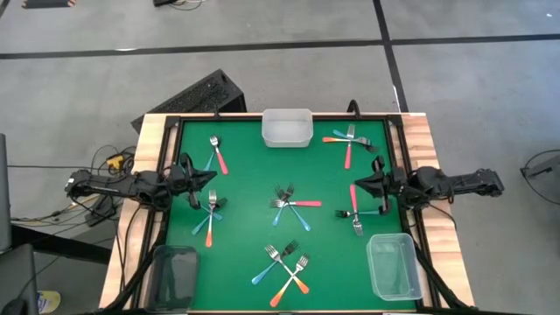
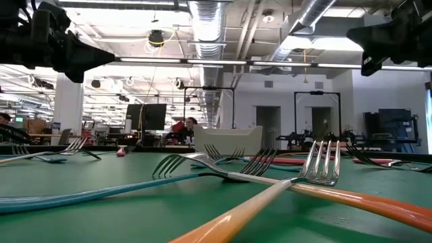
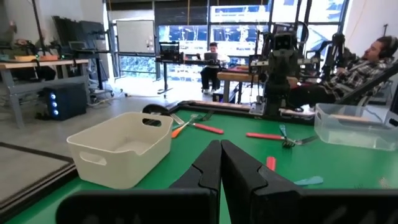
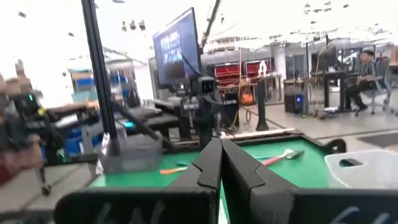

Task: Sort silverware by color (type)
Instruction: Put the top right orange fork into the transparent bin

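While both arms flank mat (image 1: 245,175) edges | forks (image 1: 287,205) scattered mid-mat

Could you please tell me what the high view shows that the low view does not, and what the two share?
Only the high view shows the whole layout: six fork clusters, the white container at the far edge, two clear containers at the near corners, and the left gripper and right gripper, both shut, at the mat's sides. Only the low view shows the workshop room behind. Both share the near cluster of blue and orange forks.
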Robot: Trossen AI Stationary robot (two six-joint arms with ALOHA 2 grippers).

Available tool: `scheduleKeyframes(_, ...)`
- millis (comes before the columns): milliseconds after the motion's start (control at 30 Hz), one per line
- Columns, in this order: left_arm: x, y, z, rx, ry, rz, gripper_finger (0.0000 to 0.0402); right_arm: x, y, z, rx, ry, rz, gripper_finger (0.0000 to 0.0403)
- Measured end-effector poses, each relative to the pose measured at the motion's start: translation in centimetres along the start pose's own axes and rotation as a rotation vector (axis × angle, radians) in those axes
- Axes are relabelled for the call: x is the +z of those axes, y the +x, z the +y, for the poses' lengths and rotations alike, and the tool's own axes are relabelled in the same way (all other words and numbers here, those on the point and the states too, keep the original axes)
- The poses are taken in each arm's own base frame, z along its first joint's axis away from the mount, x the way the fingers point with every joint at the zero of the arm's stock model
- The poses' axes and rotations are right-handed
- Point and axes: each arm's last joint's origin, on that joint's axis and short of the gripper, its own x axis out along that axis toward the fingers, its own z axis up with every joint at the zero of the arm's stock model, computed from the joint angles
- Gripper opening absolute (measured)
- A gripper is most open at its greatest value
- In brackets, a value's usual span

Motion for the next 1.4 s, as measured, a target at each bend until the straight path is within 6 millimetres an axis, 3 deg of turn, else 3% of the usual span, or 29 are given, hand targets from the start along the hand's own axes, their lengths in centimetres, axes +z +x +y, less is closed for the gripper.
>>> scheduleKeyframes(167, -0.1, 0.0, 0.0, -0.006, 0.0, 0.01, 0.0, 0.3, 0.0, -0.2, -0.056, 0.142, -0.028, 0.0035)
scheduleKeyframes(333, 0.0, 0.0, 0.0, 0.013, 0.081, 0.0, 0.0, 0.1, 0.0, -1.0, -0.234, 0.096, -0.03, 0.0035)
scheduleKeyframes(533, 0.7, -0.1, 0.4, 0.154, 0.106, -0.062, 0.0002, -0.8, 0.5, -1.7, -0.308, 0.002, 0.069, 0.0035)
scheduleKeyframes(800, 0.9, 0.0, 1.1, 0.272, 0.16, -0.061, 0.0054, -1.3, 1.2, -2.9, -0.445, -0.069, 0.125, 0.0035)
scheduleKeyframes(1000, 0.1, 0.4, 0.9, 0.134, 0.24, -0.018, 0.0101, -3.2, 1.5, -3.4, -0.431, 0.159, 0.275, 0.0035)
scheduleKeyframes(1100, 0.4, 0.6, 0.8, 0.089, 0.196, -0.057, 0.0118, -3.7, 1.9, -3.3, -0.432, 0.268, 0.314, 0.0035)
scheduleKeyframes(1267, 0.7, 1.0, 0.4, 0.018, 0.121, -0.088, 0.013, -1.4, 3.5, -2.7, -0.459, 0.239, 0.302, 0.0041)
scheduleKeyframes(1400, 0.4, 1.5, 0.2, -0.003, 0.117, -0.051, 0.0131, 0.4, 4.6, -3.2, -0.606, 0.152, 0.428, 0.0058)
